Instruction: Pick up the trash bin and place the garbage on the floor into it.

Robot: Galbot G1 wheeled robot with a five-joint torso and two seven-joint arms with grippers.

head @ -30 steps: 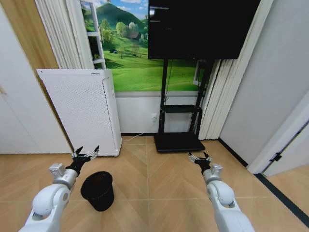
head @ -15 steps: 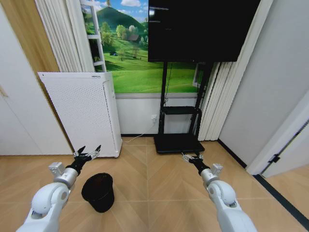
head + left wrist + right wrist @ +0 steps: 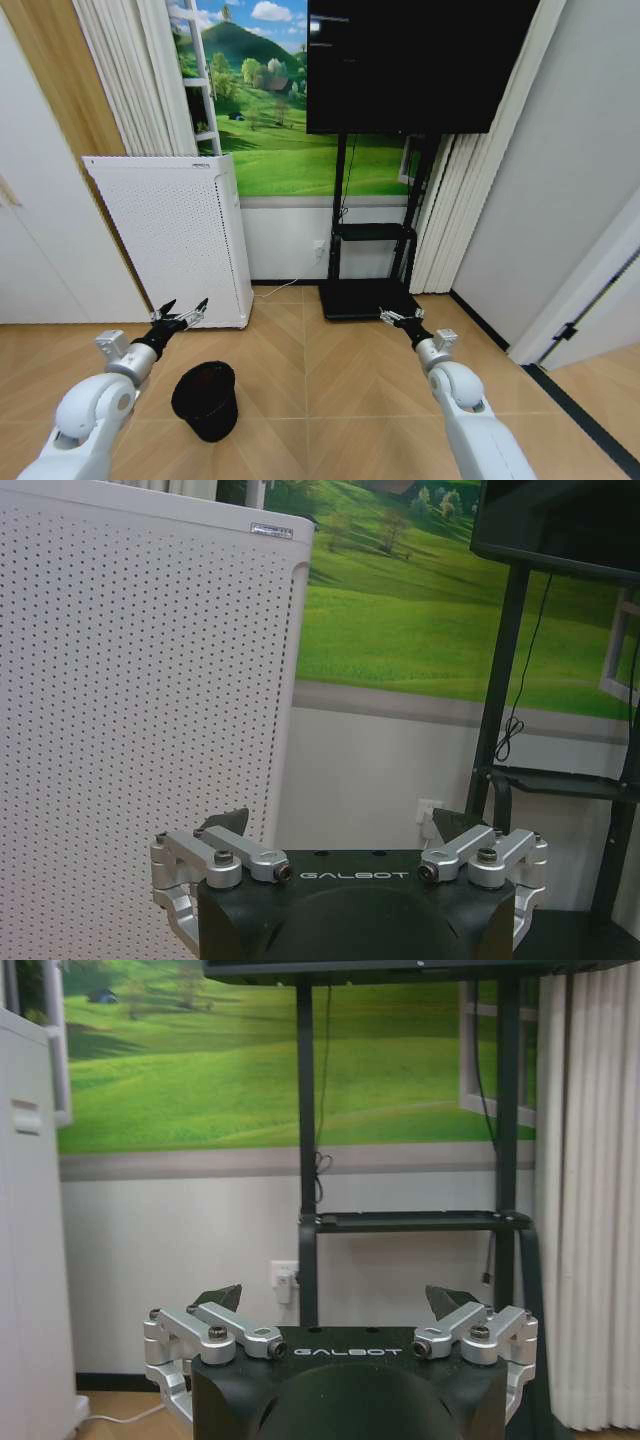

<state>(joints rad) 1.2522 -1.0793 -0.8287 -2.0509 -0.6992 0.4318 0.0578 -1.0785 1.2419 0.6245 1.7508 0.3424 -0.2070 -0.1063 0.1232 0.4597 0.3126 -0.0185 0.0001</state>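
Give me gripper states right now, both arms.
Left gripper: open, empty, raised beyond the trash bin.
Right gripper: open, empty, held out over the floor.

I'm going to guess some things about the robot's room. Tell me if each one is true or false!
1. The trash bin stands on the floor near the left tool. True.
2. The left tool is holding the trash bin. False: it is open and empty, above and behind the bin.
3. The right tool is open. True.
4. The trash bin is white. False: it is black; the white thing is the tall perforated appliance behind it.
5. The TV lies on the floor. False: it sits up on a black stand.
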